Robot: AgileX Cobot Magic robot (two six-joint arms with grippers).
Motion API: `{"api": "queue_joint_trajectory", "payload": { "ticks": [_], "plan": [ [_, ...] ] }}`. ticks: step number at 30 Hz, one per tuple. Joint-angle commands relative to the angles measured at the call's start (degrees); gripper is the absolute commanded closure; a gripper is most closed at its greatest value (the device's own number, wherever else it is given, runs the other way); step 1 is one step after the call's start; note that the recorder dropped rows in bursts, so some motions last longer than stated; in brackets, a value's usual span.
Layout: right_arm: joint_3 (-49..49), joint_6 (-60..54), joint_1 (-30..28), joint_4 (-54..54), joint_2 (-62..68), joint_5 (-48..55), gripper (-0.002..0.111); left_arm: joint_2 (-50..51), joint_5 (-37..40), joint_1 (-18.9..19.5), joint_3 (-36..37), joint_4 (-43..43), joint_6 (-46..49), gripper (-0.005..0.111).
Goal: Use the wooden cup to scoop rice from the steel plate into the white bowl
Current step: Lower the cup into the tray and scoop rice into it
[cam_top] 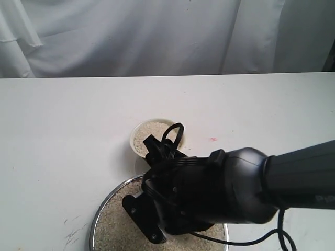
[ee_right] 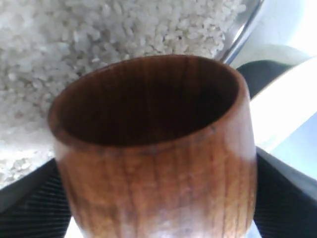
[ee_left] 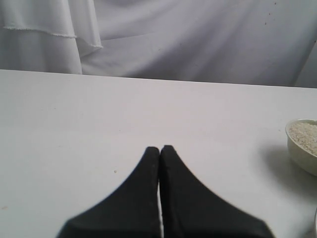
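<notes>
My right gripper (ee_right: 158, 208) is shut on the wooden cup (ee_right: 158, 168), reddish-brown with a dark, empty-looking inside, held just over the rice (ee_right: 74, 44) in the steel plate (ee_right: 245, 29). In the exterior view the right arm (cam_top: 209, 193) covers the cup and hangs over the steel plate (cam_top: 99, 214) at the front, where rice (cam_top: 112, 225) shows. The white bowl (cam_top: 137, 137) stands just behind the plate and holds rice (cam_top: 149, 130). My left gripper (ee_left: 159, 148) is shut and empty, well above bare table, with the white bowl (ee_left: 299, 153) off to one side.
A white table (cam_top: 63, 130) carries everything, with a white curtain (cam_top: 157, 31) behind it. A black cable (cam_top: 175, 133) loops from the right arm over the bowl's rim. A small pink mark (cam_top: 213, 139) lies on the table to the bowl's right.
</notes>
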Motion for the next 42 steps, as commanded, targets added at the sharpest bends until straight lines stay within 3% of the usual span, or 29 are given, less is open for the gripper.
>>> {"api": "queue_joint_trajectory", "payload": {
  "ticks": [1, 11, 24, 30, 35, 42],
  "plan": [
    [-0.47, -4.71, 1.49, -0.61, 0.76, 0.36, 0.108, -0.29, -0.36, -0.09, 0.26, -0.04, -0.18, 0.107],
    [-0.47, -12.28, 4.6, 8.09, 0.76, -0.08, 0.108, -0.29, -0.36, -0.09, 0.26, -0.04, -0.18, 0.107],
    [-0.47, -17.72, 4.74, 28.38, 0.89, -0.44, 0.108, -0.29, -0.36, -0.09, 0.26, -0.04, -0.18, 0.107],
    [-0.47, -18.03, 4.74, 32.63, 1.01, -2.68, 0.108, -0.29, -0.36, -0.09, 0.26, -0.04, -0.18, 0.107],
    [-0.47, -18.03, 2.35, 40.29, 1.01, -5.69, 0.108, -0.29, -0.36, -0.09, 0.26, -0.04, -0.18, 0.107],
    [-0.47, -18.29, 0.11, 42.35, 1.01, -11.83, 0.108, -0.29, -0.36, -0.09, 0.26, -0.04, -0.18, 0.107]
  ]
}}
